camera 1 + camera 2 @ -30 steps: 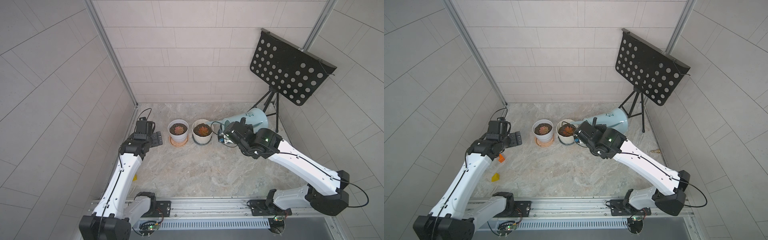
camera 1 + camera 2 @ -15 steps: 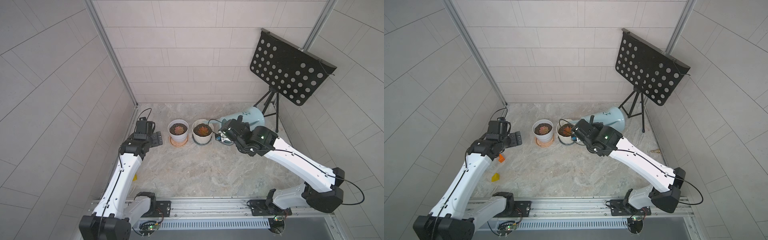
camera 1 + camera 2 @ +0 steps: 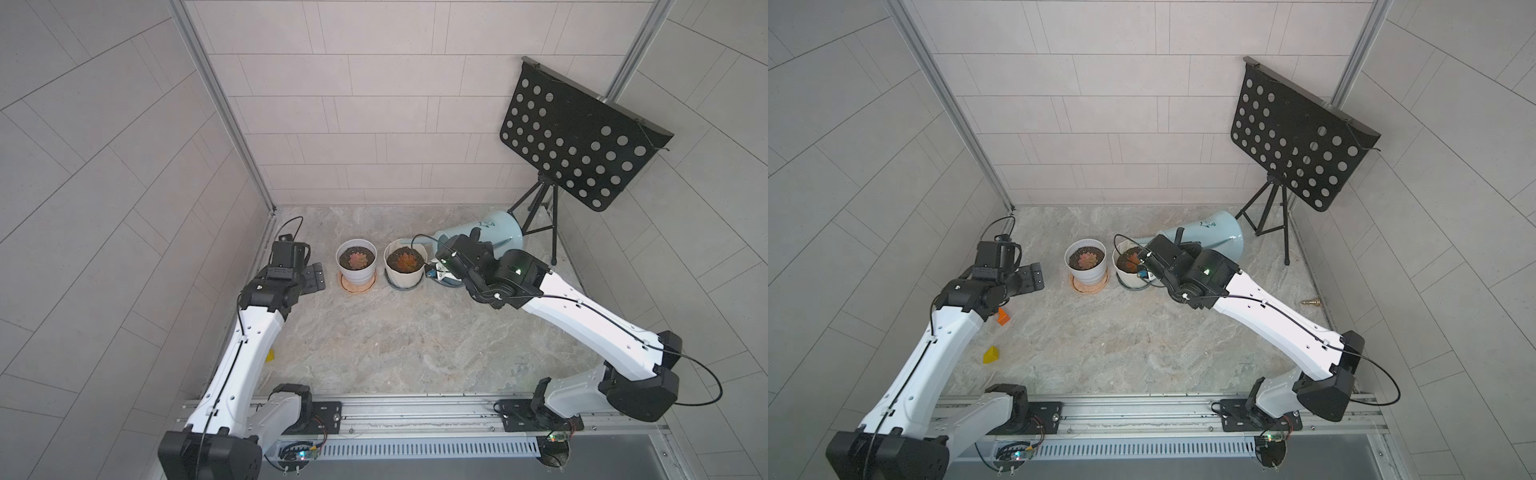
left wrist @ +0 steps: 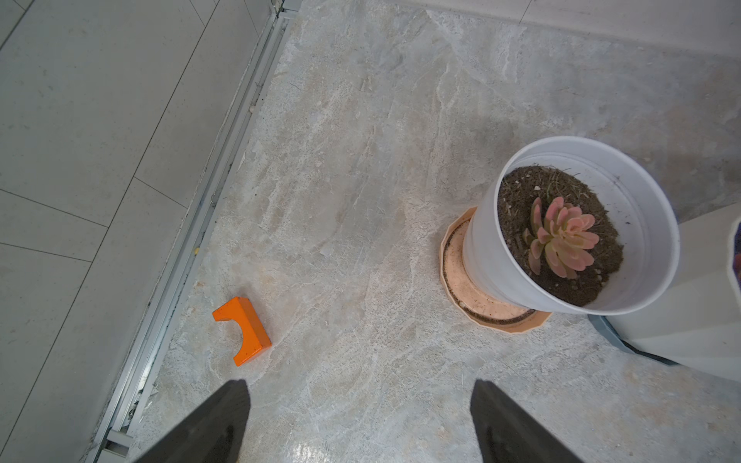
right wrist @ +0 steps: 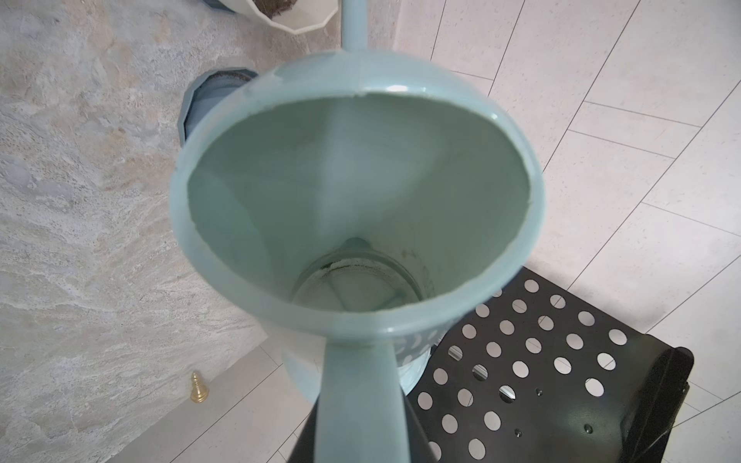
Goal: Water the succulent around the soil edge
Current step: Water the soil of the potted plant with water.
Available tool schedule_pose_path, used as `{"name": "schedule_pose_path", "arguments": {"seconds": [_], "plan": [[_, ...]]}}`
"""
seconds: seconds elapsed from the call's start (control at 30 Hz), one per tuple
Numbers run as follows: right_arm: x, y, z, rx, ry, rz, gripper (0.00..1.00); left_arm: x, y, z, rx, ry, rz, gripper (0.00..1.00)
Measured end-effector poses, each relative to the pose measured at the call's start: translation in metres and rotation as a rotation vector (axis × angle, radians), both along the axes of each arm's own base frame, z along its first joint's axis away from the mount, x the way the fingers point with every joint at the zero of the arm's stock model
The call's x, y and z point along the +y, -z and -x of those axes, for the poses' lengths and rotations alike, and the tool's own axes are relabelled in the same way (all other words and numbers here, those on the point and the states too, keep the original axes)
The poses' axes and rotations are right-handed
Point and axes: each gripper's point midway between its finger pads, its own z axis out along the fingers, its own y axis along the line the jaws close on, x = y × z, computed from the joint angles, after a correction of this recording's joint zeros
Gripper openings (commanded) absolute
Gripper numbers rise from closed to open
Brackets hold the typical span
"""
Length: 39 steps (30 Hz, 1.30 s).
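Two potted succulents stand side by side: a pink one point(image 3: 356, 259) point(image 4: 561, 238) in a round white pot point(image 4: 641, 192), and an orange one point(image 3: 405, 260) point(image 3: 1130, 262) in a faceted white pot point(image 5: 296, 16). My right gripper point(image 3: 465, 249) point(image 5: 357, 441) is shut on the handle point(image 5: 357, 401) of a pale blue watering can point(image 3: 494, 232) point(image 5: 357, 192). The can is tipped toward the faceted pot, and its spout point(image 5: 353, 24) reaches past that pot's rim, tip hidden. My left gripper point(image 3: 313, 278) point(image 4: 359, 401) hangs open and empty over the floor, left of the round pot.
The round pot sits on a peach saucer point(image 4: 473, 292), the faceted pot on a grey one point(image 5: 208, 92). An orange block point(image 4: 244, 330) and a yellow block point(image 3: 991, 355) lie by the left wall. A black music stand point(image 3: 577, 141) occupies the back right corner, with a small brass piece point(image 3: 1310, 302) by the right wall.
My right arm has carried the watering can a little to the left, closer to the faceted pot. The left arm has stayed still.
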Motion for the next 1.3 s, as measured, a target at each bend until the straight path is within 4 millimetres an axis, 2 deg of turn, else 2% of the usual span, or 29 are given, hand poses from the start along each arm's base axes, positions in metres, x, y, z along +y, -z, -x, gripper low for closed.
{"name": "schedule_pose_path", "arguments": {"seconds": [1.3], "plan": [[0.029,0.006,0.01,0.024,-0.094,0.017,0.0,0.001,0.0,0.0,0.0,-0.003,0.0,0.94]]}}
